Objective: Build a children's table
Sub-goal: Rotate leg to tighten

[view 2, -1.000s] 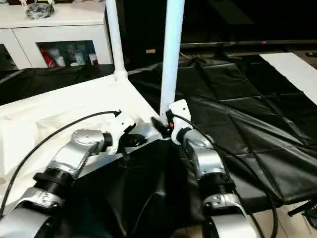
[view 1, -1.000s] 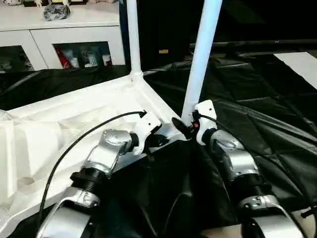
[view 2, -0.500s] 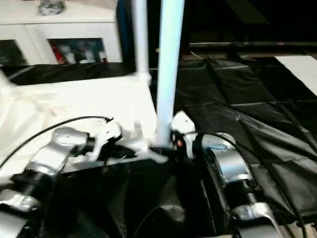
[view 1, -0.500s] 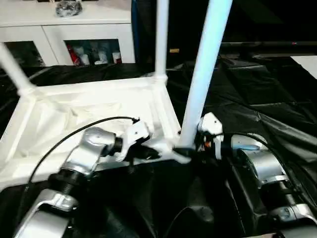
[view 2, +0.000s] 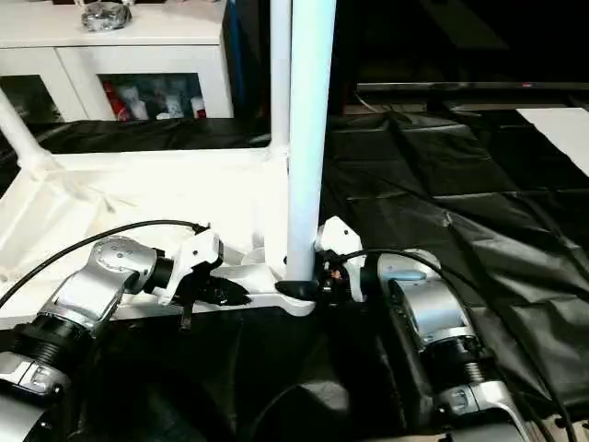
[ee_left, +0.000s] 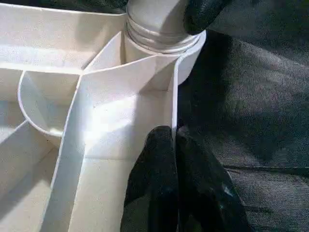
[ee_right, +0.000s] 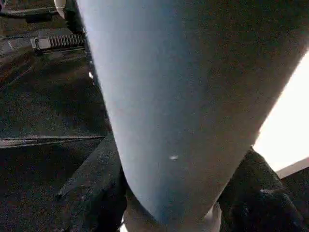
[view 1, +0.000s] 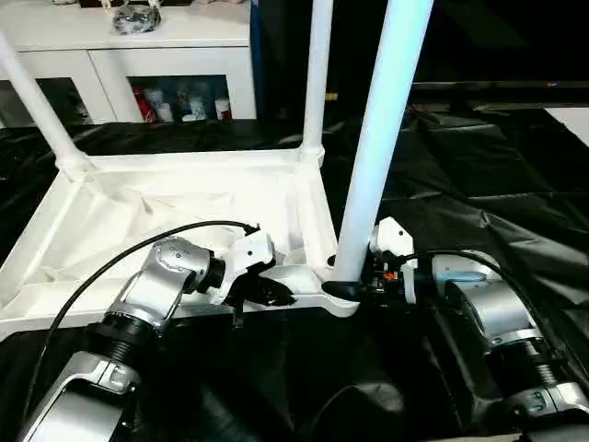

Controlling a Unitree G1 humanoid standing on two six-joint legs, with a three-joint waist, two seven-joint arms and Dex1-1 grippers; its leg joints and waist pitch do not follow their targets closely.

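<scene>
The children's table lies upside down on a black sheet, its white tabletop (view 1: pixel 166 198) showing the ribbed underside. Three white legs stand in corner sockets: the near right leg (view 1: pixel 382 138), the far right one (view 1: pixel 317 74) and the far left one (view 1: pixel 37 106). My left gripper (view 1: pixel 276 295) is shut on the tabletop's thin near rim (ee_left: pixel 172 111), close to the near right socket. My right gripper (view 1: pixel 345 288) grips the near right leg at its base; its black fingers (ee_right: pixel 91 193) press against both sides of the leg (ee_right: pixel 174 96).
A white glass-door cabinet (view 1: pixel 138 55) stands behind the table, with a crumpled bag (view 1: pixel 136 17) on top. The black sheet (view 1: pixel 479 184) covers the floor to the right, where a white board (view 2: pixel 561 120) lies at the edge.
The camera has swung, bringing the far left leg into view. My right gripper's fingers have narrowed onto the near right leg's base. The left gripper keeps its hold on the rim.
</scene>
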